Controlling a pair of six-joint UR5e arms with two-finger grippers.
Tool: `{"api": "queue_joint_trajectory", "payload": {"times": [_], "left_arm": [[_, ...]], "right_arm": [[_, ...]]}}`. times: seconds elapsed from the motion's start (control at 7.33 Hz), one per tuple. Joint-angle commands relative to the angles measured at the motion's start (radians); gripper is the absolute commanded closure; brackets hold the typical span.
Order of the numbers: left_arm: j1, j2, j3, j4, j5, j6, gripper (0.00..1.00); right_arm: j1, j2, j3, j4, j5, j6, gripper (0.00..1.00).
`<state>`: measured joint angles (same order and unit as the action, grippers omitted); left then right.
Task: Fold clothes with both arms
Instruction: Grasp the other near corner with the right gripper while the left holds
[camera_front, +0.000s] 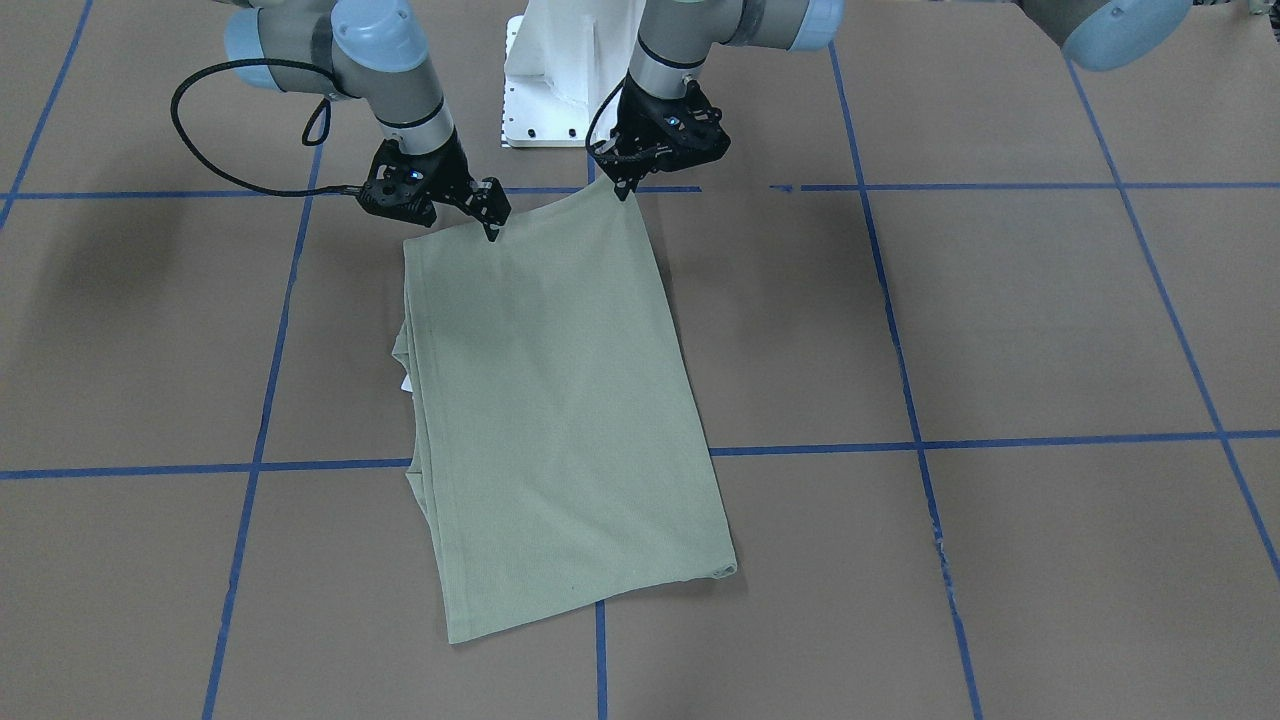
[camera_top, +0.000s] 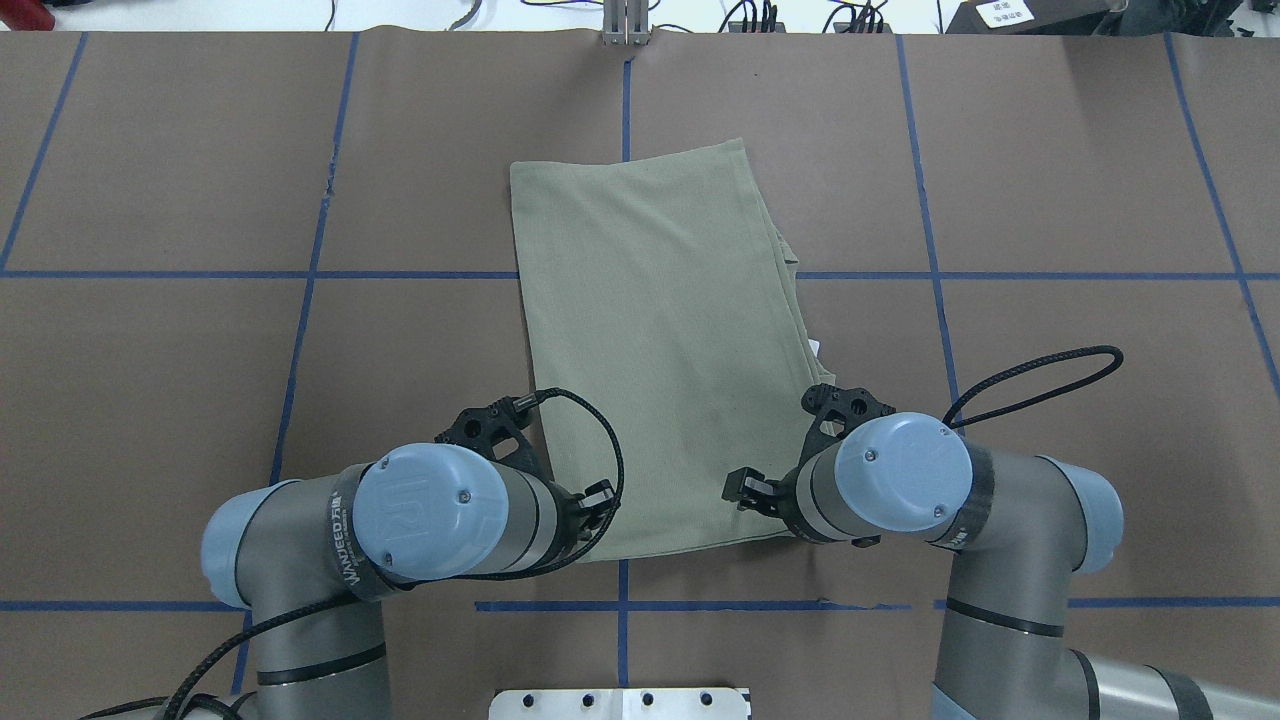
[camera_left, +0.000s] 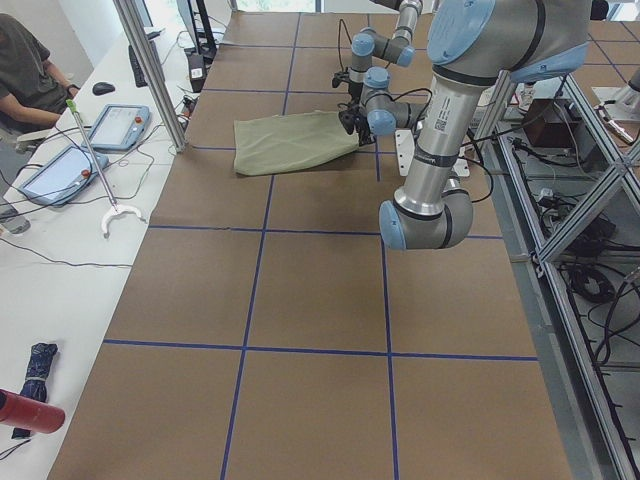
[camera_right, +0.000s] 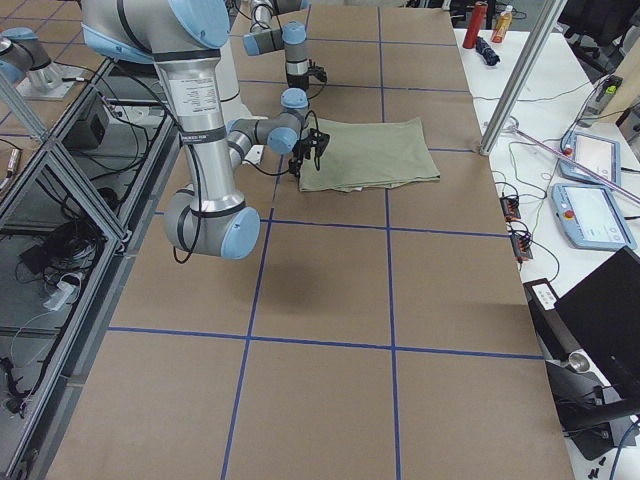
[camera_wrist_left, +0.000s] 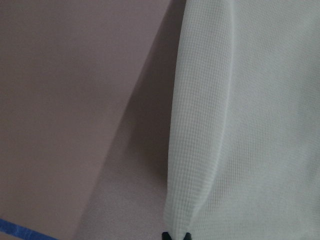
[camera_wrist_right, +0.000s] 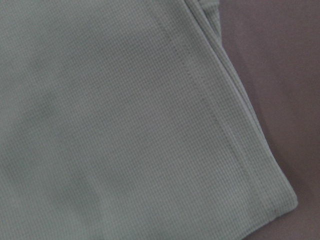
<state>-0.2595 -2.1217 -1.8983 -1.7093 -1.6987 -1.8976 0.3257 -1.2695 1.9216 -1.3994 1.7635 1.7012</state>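
The sage-green shirt (camera_front: 560, 420) lies folded into a long rectangle on the brown table, and it also shows in the overhead view (camera_top: 660, 340). Its edge nearest the robot is raised a little. My left gripper (camera_front: 625, 190) is shut on that edge's corner; the left wrist view shows its tips (camera_wrist_left: 175, 235) pinching the fabric (camera_wrist_left: 250, 125). My right gripper (camera_front: 492, 232) is open just above the same edge, a little inside the other corner. The right wrist view shows fabric, a hem and a strip of the table. A bit of white tag (camera_front: 405, 383) peeks out at the shirt's side.
The white pedestal base (camera_front: 560, 80) stands just behind the grippers. Blue tape lines (camera_front: 905, 400) grid the table. In the exterior left view a metal post (camera_left: 150, 70) and a side desk with tablets (camera_left: 115, 125) border the far side, where an operator (camera_left: 25, 70) sits.
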Motion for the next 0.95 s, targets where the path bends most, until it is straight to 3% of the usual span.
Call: {"api": "queue_joint_trajectory", "payload": {"times": [0.0,0.55,0.68,0.82], "left_arm": [[0.000,-0.001,0.001,-0.001,0.001,0.000,1.00],[0.000,-0.007,0.002,0.000,0.001,0.000,1.00],[0.000,-0.007,0.002,-0.001,0.002,0.000,1.00],[0.000,-0.007,0.001,0.000,0.002,0.000,1.00]], "right_arm": [[0.001,-0.020,-0.006,-0.001,-0.004,0.050,0.00],[-0.001,-0.028,-0.007,-0.001,-0.004,0.060,0.00],[-0.004,-0.027,-0.018,-0.007,-0.006,0.070,0.08],[-0.005,-0.027,-0.021,-0.013,-0.006,0.087,0.44]]}}
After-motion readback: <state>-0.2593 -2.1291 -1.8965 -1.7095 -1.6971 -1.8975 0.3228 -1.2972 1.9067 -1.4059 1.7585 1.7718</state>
